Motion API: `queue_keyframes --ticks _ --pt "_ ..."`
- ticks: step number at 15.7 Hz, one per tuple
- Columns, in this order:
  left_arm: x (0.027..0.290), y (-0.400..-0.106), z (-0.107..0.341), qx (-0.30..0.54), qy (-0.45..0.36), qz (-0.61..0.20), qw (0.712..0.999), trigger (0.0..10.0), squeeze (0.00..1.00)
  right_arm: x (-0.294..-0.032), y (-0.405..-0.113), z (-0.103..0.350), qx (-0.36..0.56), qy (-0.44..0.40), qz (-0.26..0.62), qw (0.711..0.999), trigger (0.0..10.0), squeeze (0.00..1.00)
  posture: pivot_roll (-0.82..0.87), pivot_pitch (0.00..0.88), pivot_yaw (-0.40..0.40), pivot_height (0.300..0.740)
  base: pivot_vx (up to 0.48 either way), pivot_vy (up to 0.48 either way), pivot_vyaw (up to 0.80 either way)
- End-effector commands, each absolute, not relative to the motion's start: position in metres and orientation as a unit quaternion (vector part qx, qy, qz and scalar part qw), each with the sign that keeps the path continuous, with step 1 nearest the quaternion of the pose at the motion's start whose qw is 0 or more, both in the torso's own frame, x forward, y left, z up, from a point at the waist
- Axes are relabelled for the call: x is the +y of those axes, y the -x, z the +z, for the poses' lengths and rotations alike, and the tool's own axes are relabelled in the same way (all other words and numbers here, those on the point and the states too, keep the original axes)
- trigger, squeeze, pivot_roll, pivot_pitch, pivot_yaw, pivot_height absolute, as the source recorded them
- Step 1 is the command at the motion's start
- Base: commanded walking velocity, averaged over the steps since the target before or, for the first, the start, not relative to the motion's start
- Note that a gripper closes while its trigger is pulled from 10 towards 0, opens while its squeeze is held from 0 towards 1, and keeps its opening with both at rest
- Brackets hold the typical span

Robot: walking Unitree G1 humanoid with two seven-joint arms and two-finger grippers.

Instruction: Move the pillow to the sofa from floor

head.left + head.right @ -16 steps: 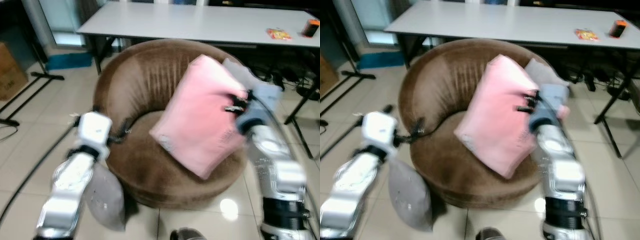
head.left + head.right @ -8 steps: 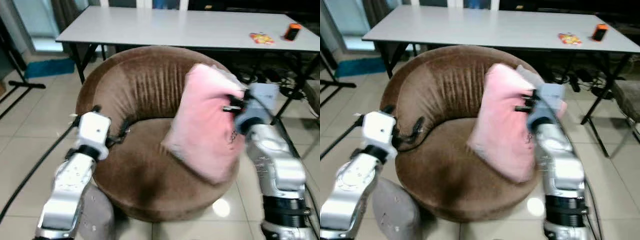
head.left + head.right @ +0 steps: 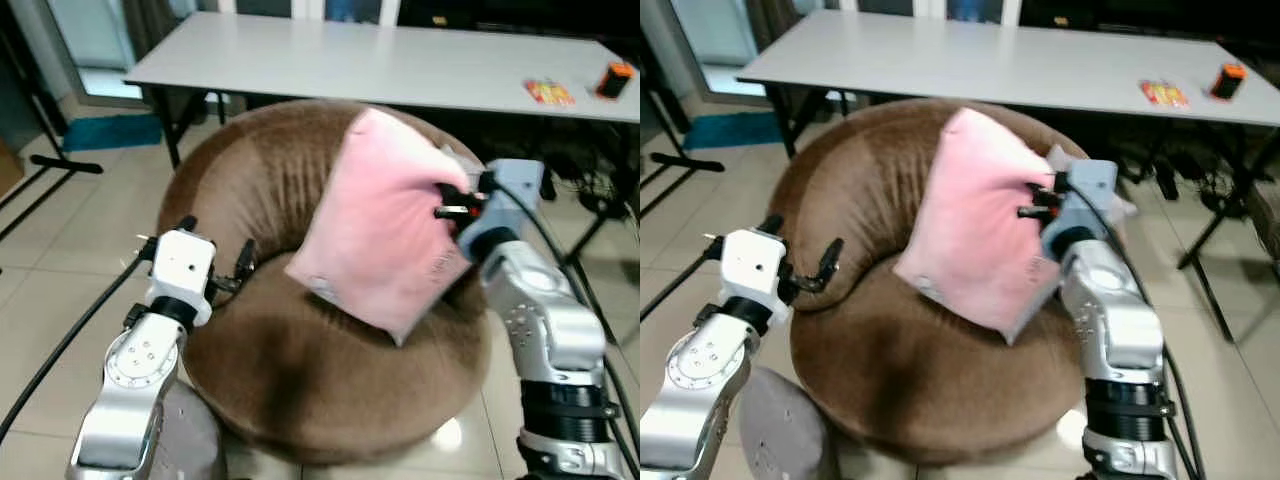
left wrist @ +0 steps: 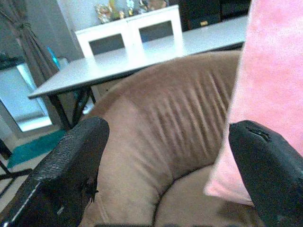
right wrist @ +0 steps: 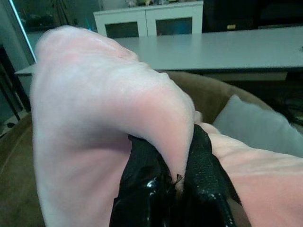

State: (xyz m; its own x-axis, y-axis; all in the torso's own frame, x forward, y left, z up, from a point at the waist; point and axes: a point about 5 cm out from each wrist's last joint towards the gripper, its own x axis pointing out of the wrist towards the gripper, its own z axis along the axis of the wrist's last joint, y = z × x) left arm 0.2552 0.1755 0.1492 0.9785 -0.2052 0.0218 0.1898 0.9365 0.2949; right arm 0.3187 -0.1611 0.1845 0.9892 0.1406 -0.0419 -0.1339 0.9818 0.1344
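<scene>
Jaws: right gripper (image 5: pixel 175 182) pinching pink pillow (image 3: pixel 385 235) | left gripper (image 4: pixel 165 170) spread | pillow tilted, upper corner toward sofa (image 3: pixel 250 200) back

My silver metal arms gleam softly. The pink cloth pillow (image 3: pixel 385 235) I pinch looks soft and matt. The round brown sofa (image 3: pixel 270 330) wears a velvety, ribbed plush. The long grey table (image 3: pixel 380 65) has a smooth, matt top. The pale floor tiles (image 3: pixel 60 290) are glossy.
</scene>
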Motion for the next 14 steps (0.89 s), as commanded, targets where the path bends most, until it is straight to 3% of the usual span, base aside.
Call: queue_keyframes --ticks 1,9,11,14 --pt "0.178 -0.254 0.15 -0.02 -0.152 -0.112 0.982 10.0 0.54 -0.151 -0.321 0.191 0.019 -0.078 0.091 0.993 10.0 0.0 -0.03 0.0 -0.05 0.74 0.0 0.0 0.0" --pt "0.17 -0.246 0.125 0.08 -0.197 -0.28 0.936 10.0 0.53 -0.105 -0.338 0.159 0.146 -0.116 0.142 0.972 10.0 0.0 0.0 0.0 -0.07 0.74 0.0 0.0 0.0" --pt "0.168 -0.239 0.124 0.096 -0.192 -0.323 0.922 10.0 0.53 -0.093 -0.352 0.154 0.16 -0.149 0.13 0.967 10.0 0.0 -0.01 0.0 -0.049 0.74 0.0 0.0 0.0" --pt "0.166 -0.232 0.124 0.109 -0.189 -0.361 0.906 10.0 0.53 -0.098 -0.373 0.143 0.184 -0.135 0.062 0.972 10.0 0.0 0.0 0.0 -0.032 0.74 0.0 0.0 0.0"
